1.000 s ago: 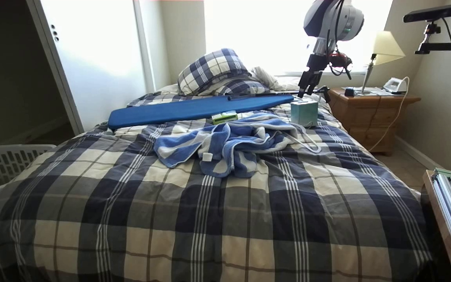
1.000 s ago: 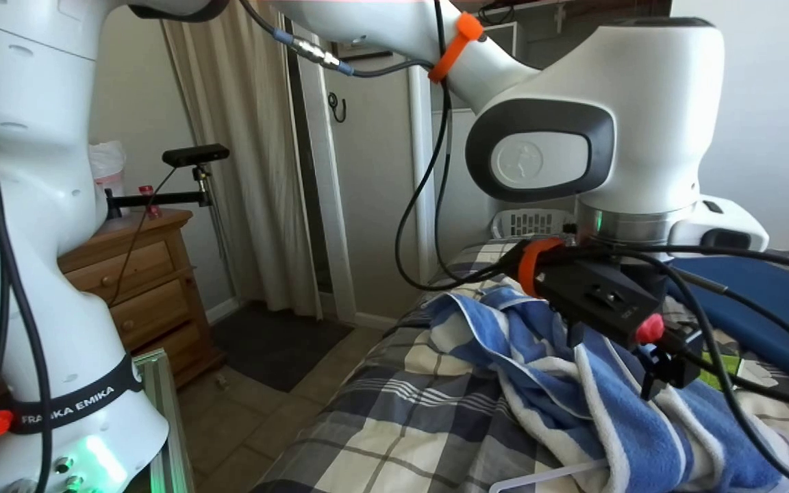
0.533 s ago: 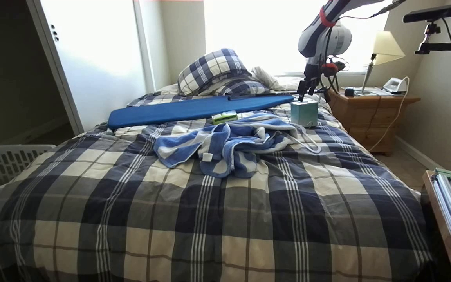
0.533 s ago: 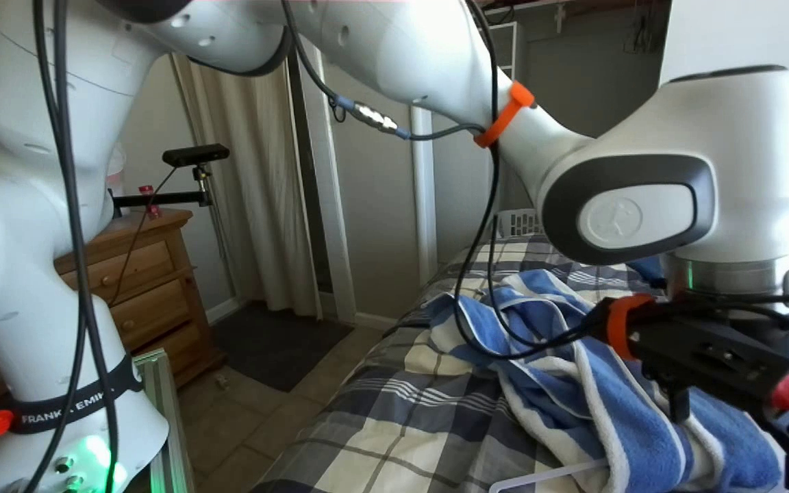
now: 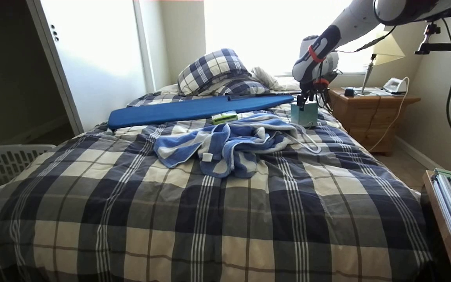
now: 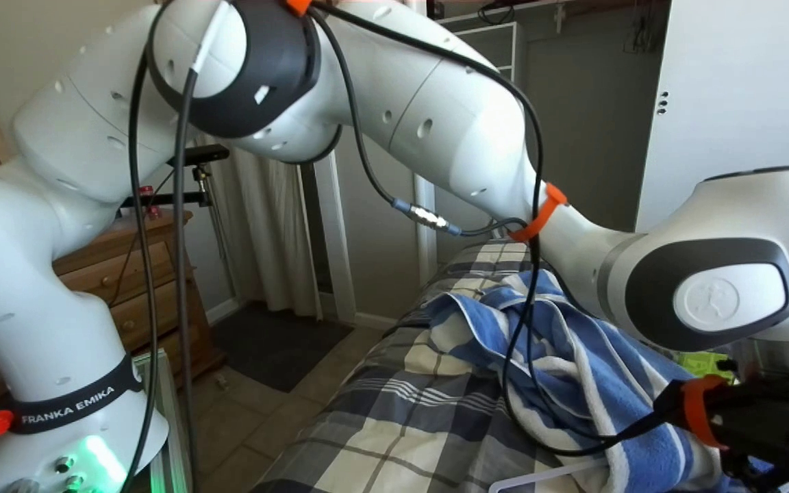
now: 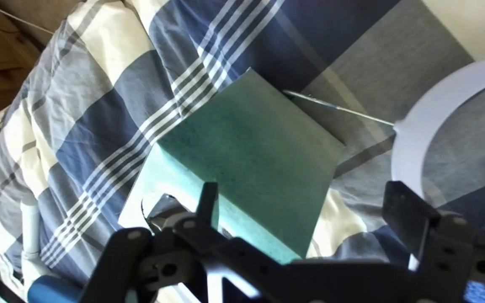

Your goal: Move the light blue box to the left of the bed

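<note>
The jaws stand wide apart, gripping nothing; the light blue box (image 7: 251,164) rests on the bed (image 5: 225,207) beside a white hanger (image 7: 410,147). One finger (image 7: 208,202) overlaps the box's top (depth unclear), so closing off-centre could crumple or tip it.

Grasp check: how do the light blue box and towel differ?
The light blue box is a crisp-edged block; the towel lies crumpled.
The box shows no stripes; the towel is striped blue and white.
The towel covers more bed than the box.
Both rest on the bed.

Box (image 5: 305,118) on bed (image 5: 249,235), right of towel (image 5: 229,145); ironing board (image 5: 194,110) behind.
</note>
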Available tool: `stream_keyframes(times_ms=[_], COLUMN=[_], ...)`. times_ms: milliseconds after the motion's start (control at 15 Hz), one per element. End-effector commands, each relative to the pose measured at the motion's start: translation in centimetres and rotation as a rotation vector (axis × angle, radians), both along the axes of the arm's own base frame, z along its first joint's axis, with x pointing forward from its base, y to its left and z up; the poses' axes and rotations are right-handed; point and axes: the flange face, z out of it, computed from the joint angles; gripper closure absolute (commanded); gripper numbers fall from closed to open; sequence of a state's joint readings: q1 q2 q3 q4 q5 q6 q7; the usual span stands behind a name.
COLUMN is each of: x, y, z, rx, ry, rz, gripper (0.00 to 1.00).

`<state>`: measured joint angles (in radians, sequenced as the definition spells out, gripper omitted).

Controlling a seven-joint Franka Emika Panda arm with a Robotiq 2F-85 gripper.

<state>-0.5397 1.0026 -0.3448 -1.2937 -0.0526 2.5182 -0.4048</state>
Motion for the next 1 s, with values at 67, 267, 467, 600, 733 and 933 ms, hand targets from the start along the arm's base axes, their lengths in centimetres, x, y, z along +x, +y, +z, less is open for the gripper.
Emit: stream_keyframes(times_ms=[67,267,467,600,733,933], x=[0.3,0.6,1.0,1.0,1.0,1.5], y=[-0.5,-0.6,-1.2,-1.8,-2.1,-2.3], z=[-0.5,-0.8,-1.7,-2.3,-3.0,-3.8], rx=[-0.008,-0.044,-0.153,-0.212,-0.243,-0.290], ry=[0.002,0.025,0.059,0.064,0.050,0.005], rz=[-0.004,0.021,0.089,0.152,0.224,0.354], gripper=[0.00,0.00,0.00,0.00,0.00,0.00])
